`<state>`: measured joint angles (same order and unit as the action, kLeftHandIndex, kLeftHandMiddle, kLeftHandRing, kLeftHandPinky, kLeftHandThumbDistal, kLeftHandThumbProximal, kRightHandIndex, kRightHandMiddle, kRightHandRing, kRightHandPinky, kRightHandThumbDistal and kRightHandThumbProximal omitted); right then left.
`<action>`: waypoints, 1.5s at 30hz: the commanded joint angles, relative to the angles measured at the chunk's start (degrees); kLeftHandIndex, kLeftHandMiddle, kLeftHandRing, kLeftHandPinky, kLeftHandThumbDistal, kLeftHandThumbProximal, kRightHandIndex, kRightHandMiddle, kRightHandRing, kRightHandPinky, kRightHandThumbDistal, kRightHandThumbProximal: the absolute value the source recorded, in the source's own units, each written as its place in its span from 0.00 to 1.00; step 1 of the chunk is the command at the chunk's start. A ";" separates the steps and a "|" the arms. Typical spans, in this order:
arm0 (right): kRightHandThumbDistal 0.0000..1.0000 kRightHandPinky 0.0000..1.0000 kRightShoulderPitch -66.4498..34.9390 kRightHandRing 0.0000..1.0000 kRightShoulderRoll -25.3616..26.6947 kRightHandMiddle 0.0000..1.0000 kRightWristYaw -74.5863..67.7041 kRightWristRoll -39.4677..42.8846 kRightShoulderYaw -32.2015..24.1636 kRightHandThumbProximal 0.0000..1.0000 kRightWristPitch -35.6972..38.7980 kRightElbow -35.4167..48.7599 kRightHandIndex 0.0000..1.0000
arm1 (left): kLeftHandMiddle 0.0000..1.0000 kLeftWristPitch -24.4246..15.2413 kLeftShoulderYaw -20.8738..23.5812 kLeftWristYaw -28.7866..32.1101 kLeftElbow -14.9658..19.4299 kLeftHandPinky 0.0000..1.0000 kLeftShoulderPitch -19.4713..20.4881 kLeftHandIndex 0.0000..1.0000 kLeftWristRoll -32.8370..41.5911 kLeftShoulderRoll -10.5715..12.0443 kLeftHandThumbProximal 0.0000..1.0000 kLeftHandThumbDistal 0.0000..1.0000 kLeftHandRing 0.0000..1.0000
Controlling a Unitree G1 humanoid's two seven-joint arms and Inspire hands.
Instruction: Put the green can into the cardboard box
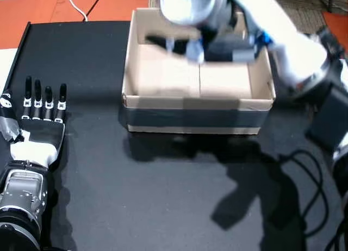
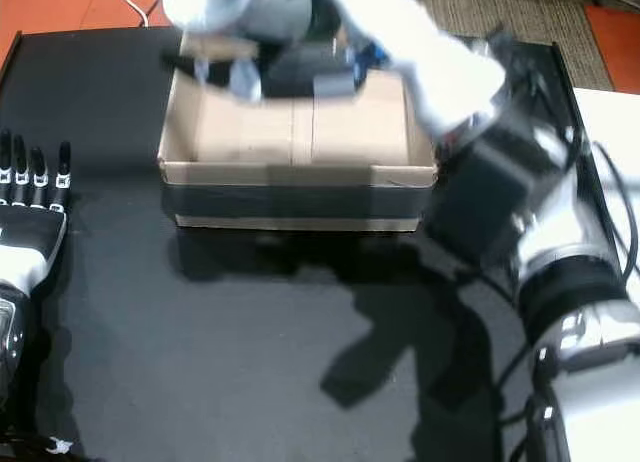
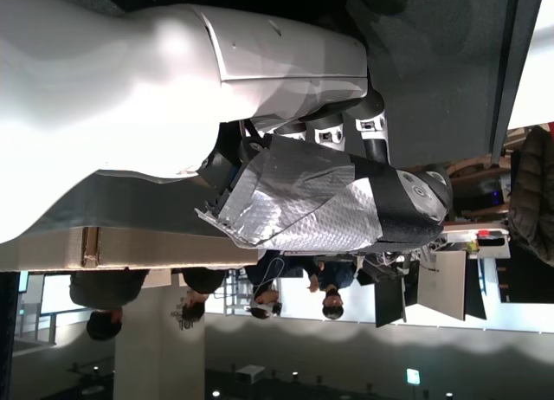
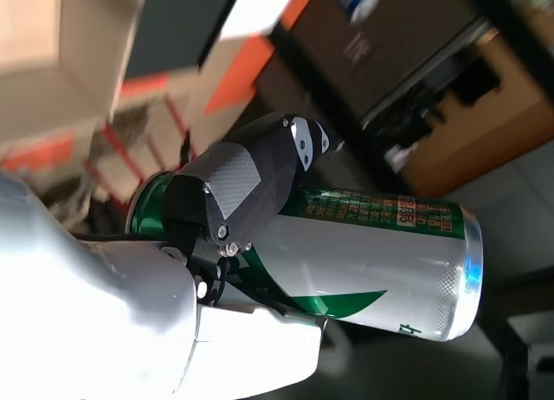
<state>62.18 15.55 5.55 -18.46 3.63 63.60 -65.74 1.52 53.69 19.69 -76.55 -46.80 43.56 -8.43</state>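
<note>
The open cardboard box point(image 1: 197, 104) point(image 2: 300, 177) stands at the far middle of the black table. My right hand point(image 1: 206, 36) point(image 2: 280, 57) reaches over the box's far side, blurred, and is shut on the green and silver can point(image 1: 185, 5) point(image 2: 215, 4). In the right wrist view the can point(image 4: 363, 261) lies sideways in the hand, with a black thumb point(image 4: 251, 179) pressed across it. My left hand point(image 1: 41, 123) point(image 2: 30, 222) is held just above the table at the left, fingers apart and holding nothing; its taped palm point(image 3: 303, 201) fills the left wrist view.
Black cables point(image 1: 304, 169) trail over the table at the right. An orange floor point(image 1: 54, 6) lies beyond the table's far edge. Bare black tabletop point(image 1: 163, 196) stretches in front of the box. Several people stand in the room in the left wrist view.
</note>
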 commanded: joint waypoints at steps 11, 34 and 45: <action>0.56 0.24 14.71 0.12 1.21 0.08 -15.72 -3.87 1.32 0.05 -17.66 -8.06 0.07 | 0.33 0.46 0.03 -2.28 -0.66 0.64 1.62 0.57 0.05 1.32 0.73 0.59 0.42; 0.45 0.34 17.07 0.25 -0.76 0.22 -7.70 -12.91 10.98 0.03 -46.46 -12.76 0.25 | 0.34 -0.32 0.22 -1.68 -0.50 0.63 1.83 0.58 0.70 3.11 0.78 0.54 0.44; 0.46 0.37 16.51 0.34 0.60 0.29 1.32 -15.73 14.47 0.12 -53.48 -13.27 0.31 | 0.34 -0.34 -0.29 -1.77 -0.43 0.64 1.84 0.59 0.39 2.76 0.80 0.55 0.45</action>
<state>78.22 15.07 6.43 -34.26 17.77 10.36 -79.16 0.97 53.60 19.50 -75.56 -47.08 44.32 -6.26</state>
